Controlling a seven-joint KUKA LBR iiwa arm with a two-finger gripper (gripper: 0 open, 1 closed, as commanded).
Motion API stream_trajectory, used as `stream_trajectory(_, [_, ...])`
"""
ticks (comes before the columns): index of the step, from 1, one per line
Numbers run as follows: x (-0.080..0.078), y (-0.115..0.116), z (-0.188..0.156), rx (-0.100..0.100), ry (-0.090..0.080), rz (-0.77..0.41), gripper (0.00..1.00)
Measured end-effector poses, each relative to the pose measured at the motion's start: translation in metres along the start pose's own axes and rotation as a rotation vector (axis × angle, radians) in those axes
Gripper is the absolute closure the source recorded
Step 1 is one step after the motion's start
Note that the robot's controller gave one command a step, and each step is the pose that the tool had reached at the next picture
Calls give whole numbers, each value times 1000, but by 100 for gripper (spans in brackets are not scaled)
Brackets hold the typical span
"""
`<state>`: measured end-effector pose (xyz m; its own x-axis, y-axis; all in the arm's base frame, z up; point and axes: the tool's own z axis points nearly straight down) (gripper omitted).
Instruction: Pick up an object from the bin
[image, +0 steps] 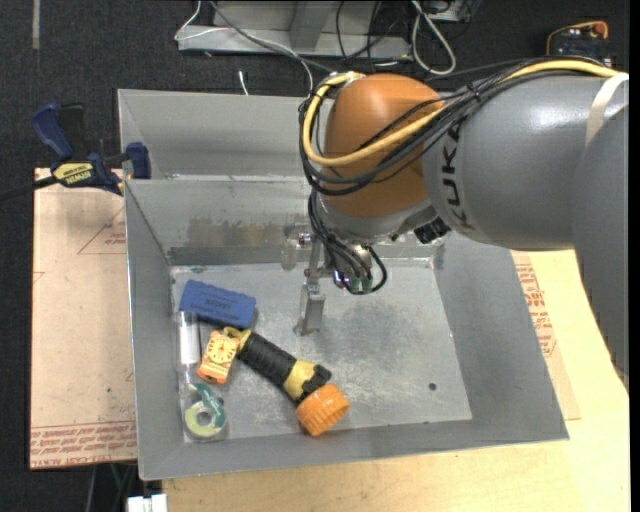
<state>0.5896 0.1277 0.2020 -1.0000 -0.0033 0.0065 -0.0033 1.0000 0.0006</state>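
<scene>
One black-and-yellow tool (283, 369) lies near, at 7 o'clock from the claw (313, 315), long axis 10-to-4; claw open or closed, can't tell.

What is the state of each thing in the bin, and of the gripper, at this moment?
gripper: over bare bin floor, apart from all things
blue block: lying flat, left of the gripper
white tube: lying flat beside the blue block
black and yellow tool with orange cap: lying slantwise, untouched
orange and yellow toy: lying against that tool's black end
pale ring: lying flat
</scene>
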Motion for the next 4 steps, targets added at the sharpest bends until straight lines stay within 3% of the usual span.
stream_trajectory(1, [-2,-1,-5,-1,-8,4,0])
stream_trajectory(2, [-2,65,103,-3,-7,191,0])
stream_trajectory(3, [36,45,86,-4,-18,248,0])
stream_trajectory(4, [10,126,102,-7,-9,302,0])
